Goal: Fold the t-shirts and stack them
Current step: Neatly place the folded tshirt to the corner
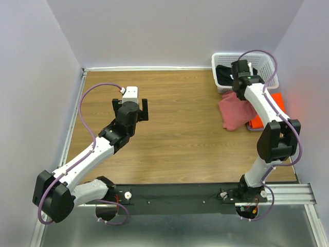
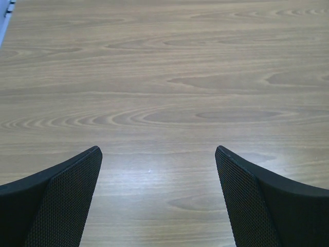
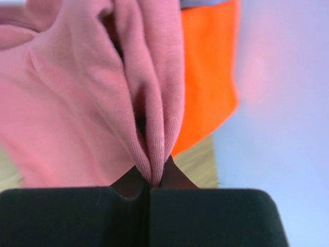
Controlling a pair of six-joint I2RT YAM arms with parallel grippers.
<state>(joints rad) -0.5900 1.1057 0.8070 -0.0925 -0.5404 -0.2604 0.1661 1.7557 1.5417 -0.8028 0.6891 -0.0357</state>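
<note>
My right gripper (image 1: 238,95) is shut on a fold of the pink-red t-shirt (image 1: 234,112), which hangs bunched from it near the table's right side. In the right wrist view the pink cloth (image 3: 92,103) is pinched between the closed jaws. The orange t-shirt (image 1: 272,110) lies on the table to the right, partly under the arm; it also shows in the right wrist view (image 3: 208,77). The black t-shirt (image 1: 224,75) sits in the white basket. My left gripper (image 1: 132,109) is open and empty over bare wood left of centre.
The white lattice basket (image 1: 222,57) stands at the back right corner against the wall. Walls close the table at the back and both sides. Bare wooden tabletop (image 2: 164,92) lies under the left gripper.
</note>
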